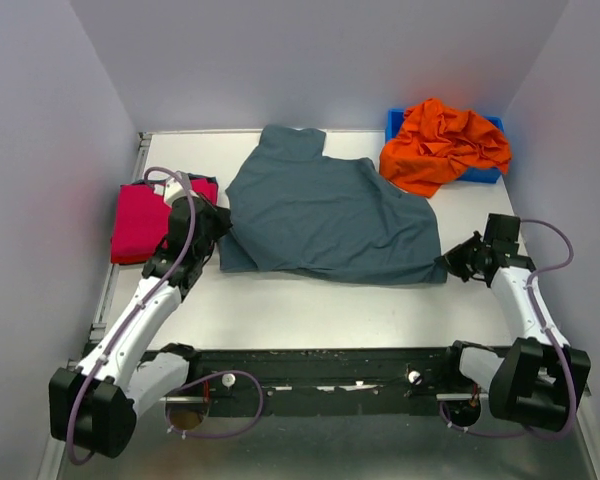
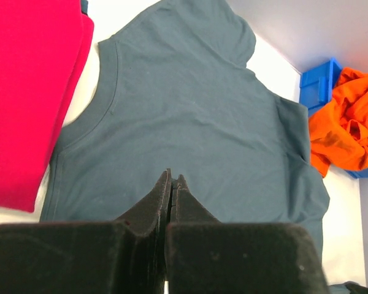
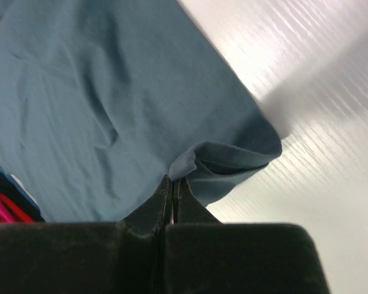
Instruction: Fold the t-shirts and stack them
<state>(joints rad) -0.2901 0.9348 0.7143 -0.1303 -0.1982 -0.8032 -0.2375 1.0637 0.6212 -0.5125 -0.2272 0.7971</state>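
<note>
The grey-blue shirt (image 1: 325, 215) lies spread flat in the middle of the table (image 1: 310, 310), its collar toward the left side and one sleeve reaching toward the far edge. The right gripper (image 3: 172, 182) sits at the shirt's near right corner; its fingers (image 3: 146, 214) are pressed fully together, with a small raised fold of the hem pinched at the tips. The left gripper (image 2: 172, 182) is held above the shirt's left edge; its fingers (image 2: 150, 208) are likewise closed with no gap, but whether any cloth is caught between them cannot be told. The magenta shirt (image 1: 145, 220) lies folded just beside the left gripper, at the table's left edge. The orange shirt (image 1: 442, 145) is heaped, unfolded, over the blue bin (image 1: 485, 172) at the far right corner.
</note>
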